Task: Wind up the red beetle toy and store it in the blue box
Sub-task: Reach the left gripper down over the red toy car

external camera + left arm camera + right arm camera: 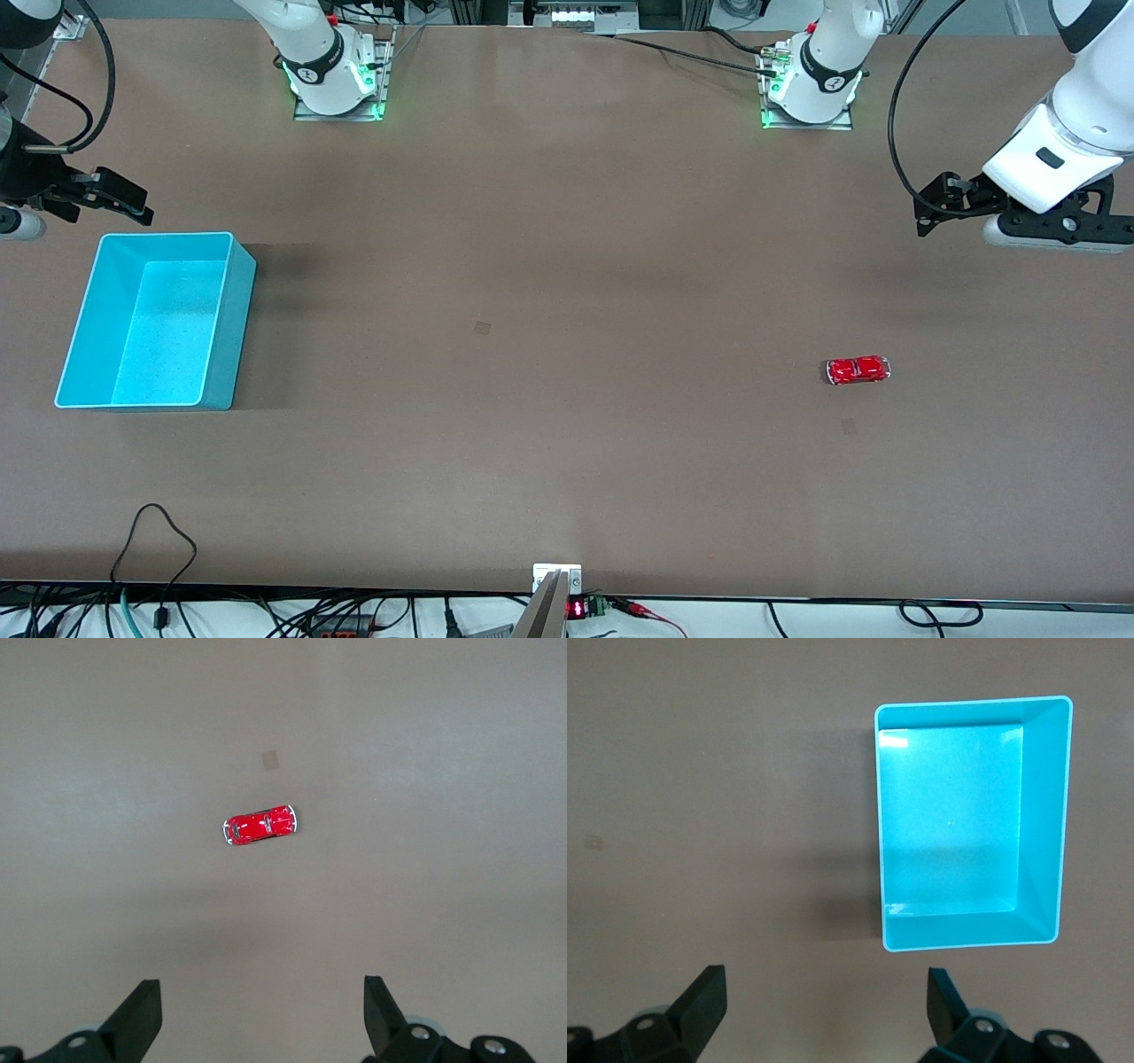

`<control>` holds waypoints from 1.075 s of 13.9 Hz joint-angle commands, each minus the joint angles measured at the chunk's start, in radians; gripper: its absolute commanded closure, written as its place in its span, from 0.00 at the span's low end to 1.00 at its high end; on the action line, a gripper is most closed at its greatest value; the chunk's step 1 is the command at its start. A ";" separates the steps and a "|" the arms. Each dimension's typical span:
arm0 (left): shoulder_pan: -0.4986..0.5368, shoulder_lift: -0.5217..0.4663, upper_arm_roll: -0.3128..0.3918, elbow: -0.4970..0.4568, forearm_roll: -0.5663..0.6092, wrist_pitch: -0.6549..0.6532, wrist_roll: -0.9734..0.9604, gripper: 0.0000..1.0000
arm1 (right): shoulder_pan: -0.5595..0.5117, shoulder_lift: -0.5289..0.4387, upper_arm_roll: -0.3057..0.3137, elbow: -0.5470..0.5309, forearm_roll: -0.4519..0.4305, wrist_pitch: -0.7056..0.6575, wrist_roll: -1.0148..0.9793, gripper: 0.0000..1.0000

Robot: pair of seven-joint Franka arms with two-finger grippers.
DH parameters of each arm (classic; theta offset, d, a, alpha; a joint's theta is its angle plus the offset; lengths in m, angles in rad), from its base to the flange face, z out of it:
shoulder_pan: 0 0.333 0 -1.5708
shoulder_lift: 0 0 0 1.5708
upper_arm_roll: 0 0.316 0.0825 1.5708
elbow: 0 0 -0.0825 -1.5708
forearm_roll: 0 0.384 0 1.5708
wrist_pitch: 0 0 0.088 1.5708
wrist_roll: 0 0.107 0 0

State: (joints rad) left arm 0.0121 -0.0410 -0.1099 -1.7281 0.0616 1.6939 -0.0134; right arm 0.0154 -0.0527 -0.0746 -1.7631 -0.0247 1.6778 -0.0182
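Fingers (142, 1014) of left gripper (261, 1019) and right gripper (824, 1014) spread wide, empty, red beetle toy (858, 369) untouched

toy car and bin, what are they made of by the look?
Toy car: glossy red painted shell with silvery trim; bright highlights suggest die-cast metal or hard plastic, can't tell which. Bin: smooth light blue plastic, likely moulded; glare on its floor, uniform colour, pale rim.

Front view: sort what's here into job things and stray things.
Job: red beetle toy, on the table toward the left arm's end; blue box, empty, toward the right arm's end.
Stray: loose black cable on the table's edge nearest the front camera.
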 commanded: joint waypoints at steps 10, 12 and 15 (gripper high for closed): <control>-0.006 0.036 -0.017 0.039 0.004 -0.176 0.018 0.00 | 0.001 -0.016 -0.001 0.002 0.009 -0.009 0.011 0.00; -0.009 0.053 -0.019 0.038 0.004 -0.241 0.020 0.00 | 0.001 -0.016 -0.001 0.002 0.009 -0.009 0.011 0.00; -0.009 0.069 -0.033 0.035 0.004 -0.335 0.087 0.00 | 0.001 -0.015 -0.001 0.002 0.009 -0.006 0.011 0.00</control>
State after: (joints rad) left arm 0.0091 0.0034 -0.1367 -1.7201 0.0613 1.4113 0.0081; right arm 0.0154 -0.0528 -0.0746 -1.7622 -0.0247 1.6778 -0.0154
